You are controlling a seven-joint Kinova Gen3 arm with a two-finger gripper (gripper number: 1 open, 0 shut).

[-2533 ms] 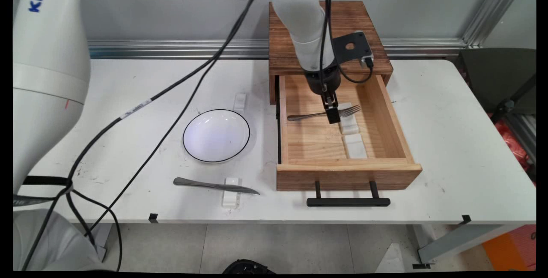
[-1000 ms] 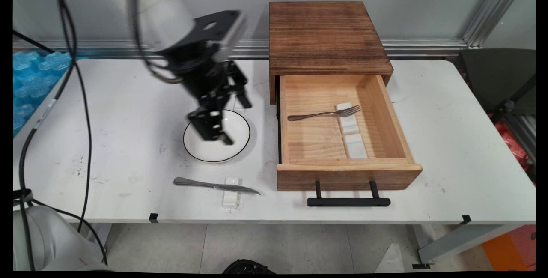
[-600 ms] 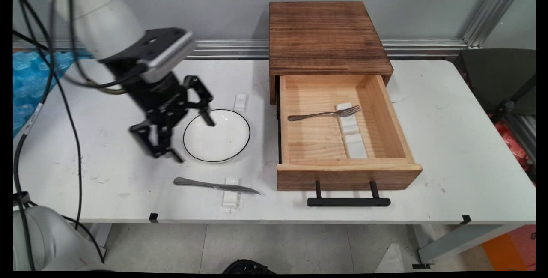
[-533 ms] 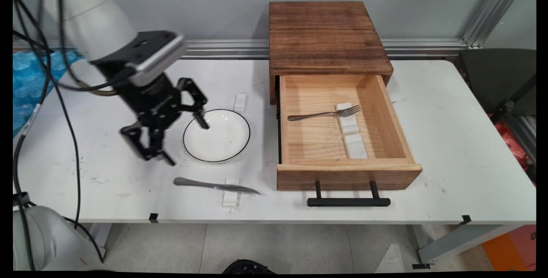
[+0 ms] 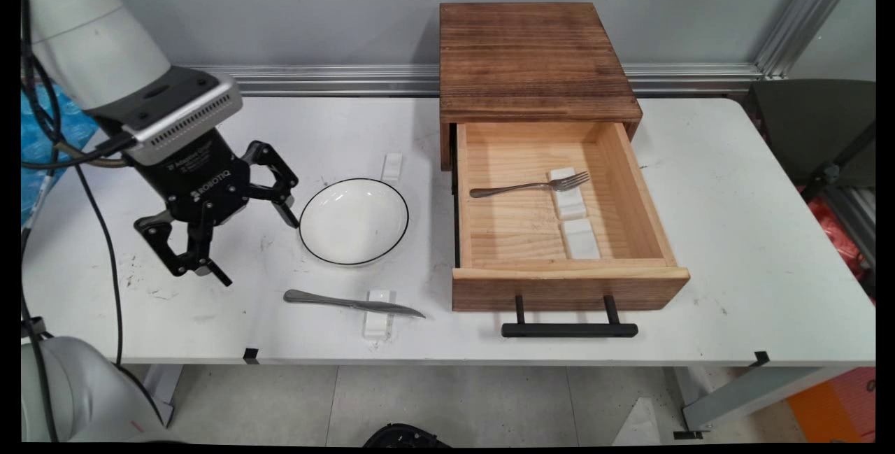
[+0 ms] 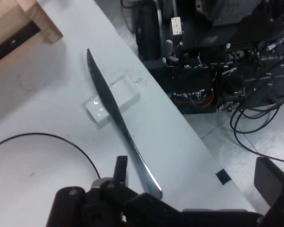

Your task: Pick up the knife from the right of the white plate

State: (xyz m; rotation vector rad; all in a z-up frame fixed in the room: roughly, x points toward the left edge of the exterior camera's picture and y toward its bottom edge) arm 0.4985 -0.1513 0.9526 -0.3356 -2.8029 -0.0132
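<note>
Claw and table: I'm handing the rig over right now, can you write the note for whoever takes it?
Claw: open, empty, in the air left of the plate, above bare table.
Knife: on a white rest near the front edge, nearest thing to the claw; the hand view looks down on it.
Drawer: pulled open. Fork lies inside across a white rest; a second rest beside it is bare.
Another rest sits behind the plate.
</note>
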